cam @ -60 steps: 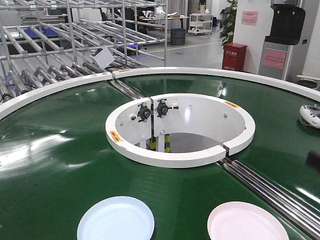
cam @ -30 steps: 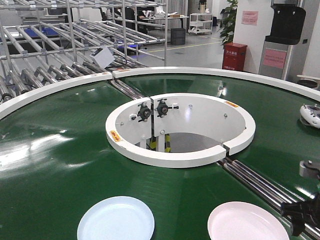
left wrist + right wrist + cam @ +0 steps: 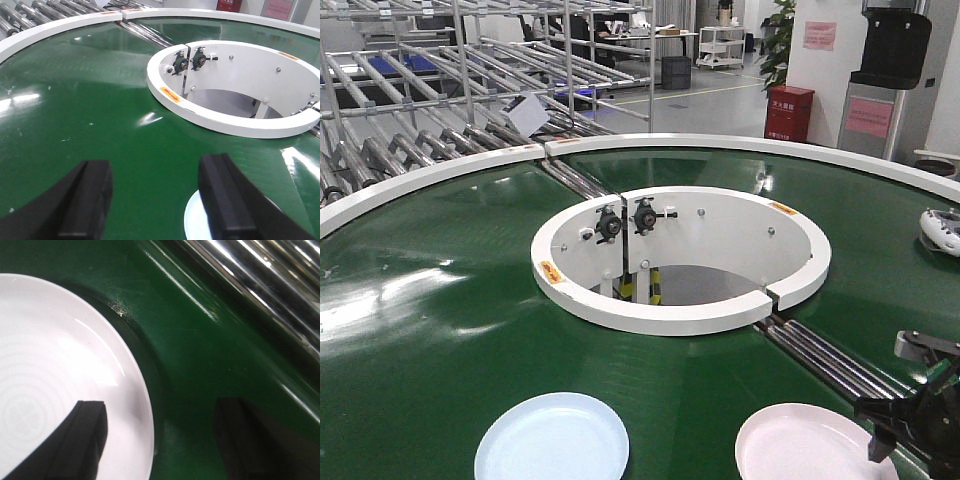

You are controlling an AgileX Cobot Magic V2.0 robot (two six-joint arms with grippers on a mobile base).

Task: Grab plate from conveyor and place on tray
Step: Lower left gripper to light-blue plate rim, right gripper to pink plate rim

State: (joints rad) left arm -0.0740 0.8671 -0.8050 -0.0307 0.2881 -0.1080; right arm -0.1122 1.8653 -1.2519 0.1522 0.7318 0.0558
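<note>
Beyond the belt stand grey metal roller racks [image 3: 420, 100] on the far left, and a red cabinet [image 3: 789, 113] sits by the back wall; in front of me spreads the large ring-shaped conveyor with a glossy dark green belt [image 3: 440, 300].

The right gripper [image 3: 162, 407] hangs low at the near right of the belt, its black jaws spread wide and holding nothing; one of its fingers [image 3: 82, 440] is above the inside of the pale pink round plate [image 3: 810, 445], the other is above bare green belt, and the plate's rim runs between them; whether either finger touches the plate I cannot tell. The pink plate lies flat on the belt at the near edge, just beside the bright steel rollers [image 3: 825, 362] that cross the belt on a slant from the white inner ring [image 3: 680, 318] towards the near right.

The left gripper [image 3: 155, 160] is also wide open and empty, held above the belt and facing the inner ring; a sliver of the pale blue round plate [image 3: 552, 437] shows beside one of its fingers. The blue plate lies flat on the belt to the left of the pink one, well apart from it; farther off, the white outer rim [image 3: 440, 172] curves round the back of the belt.
</note>
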